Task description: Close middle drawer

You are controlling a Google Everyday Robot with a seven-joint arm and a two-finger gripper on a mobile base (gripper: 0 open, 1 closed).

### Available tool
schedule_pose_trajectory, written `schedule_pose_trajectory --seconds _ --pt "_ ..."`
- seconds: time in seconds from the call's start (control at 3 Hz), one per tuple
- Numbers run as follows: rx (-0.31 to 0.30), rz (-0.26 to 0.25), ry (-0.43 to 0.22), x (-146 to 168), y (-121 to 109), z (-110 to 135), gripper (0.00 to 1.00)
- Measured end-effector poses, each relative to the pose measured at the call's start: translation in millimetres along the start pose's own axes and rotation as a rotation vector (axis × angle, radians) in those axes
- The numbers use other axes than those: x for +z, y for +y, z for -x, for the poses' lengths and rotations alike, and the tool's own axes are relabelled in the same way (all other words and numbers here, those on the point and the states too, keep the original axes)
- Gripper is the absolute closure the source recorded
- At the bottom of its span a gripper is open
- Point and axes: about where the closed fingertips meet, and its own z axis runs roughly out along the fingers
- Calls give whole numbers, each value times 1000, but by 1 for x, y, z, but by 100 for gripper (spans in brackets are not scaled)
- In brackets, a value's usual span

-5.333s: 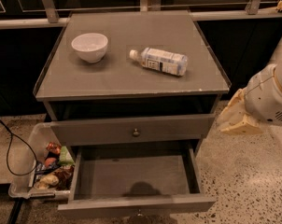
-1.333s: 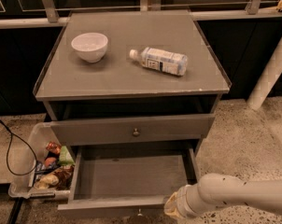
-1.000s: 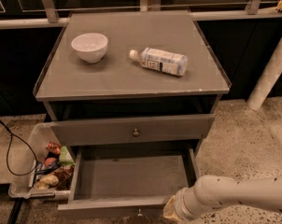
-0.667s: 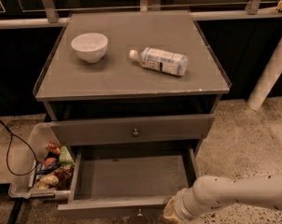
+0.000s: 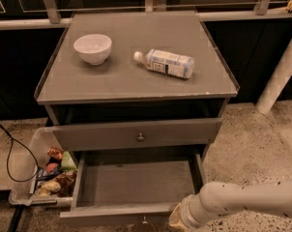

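Observation:
The middle drawer (image 5: pixel 136 183) is pulled out of the grey cabinet, and its shallow grey inside is bare. Its slim front panel (image 5: pixel 112 215) runs along the frame's bottom edge, with the small knob (image 5: pixel 144 221) partly cut off. My white arm comes in low from the right. The gripper (image 5: pixel 177 220) sits at the right end of that front panel, right up against it. Whether it touches the panel is unclear.
Above the open drawer is a grey drawer with a taller front (image 5: pixel 136 135), shut. A white bowl (image 5: pixel 93 48) and a lying plastic bottle (image 5: pixel 165 63) are on the cabinet top. A clear bin of snacks (image 5: pixel 49 174) and a black cable (image 5: pixel 8 153) lie left. A white post (image 5: pixel 281 71) stands right.
The arm was raised at the cabinet's right side five seconds ago; it is now low at the drawer front. Over the last second it barely shifted, and the drawer stays open.

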Motion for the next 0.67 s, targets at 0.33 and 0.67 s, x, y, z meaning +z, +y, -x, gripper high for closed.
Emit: schedule_pose_trajectory --seconds 0.33,0.67 --pt "3 9 -9 2 -1 -1 36" --pt "-13 6 -36 10 -14 -7 11"
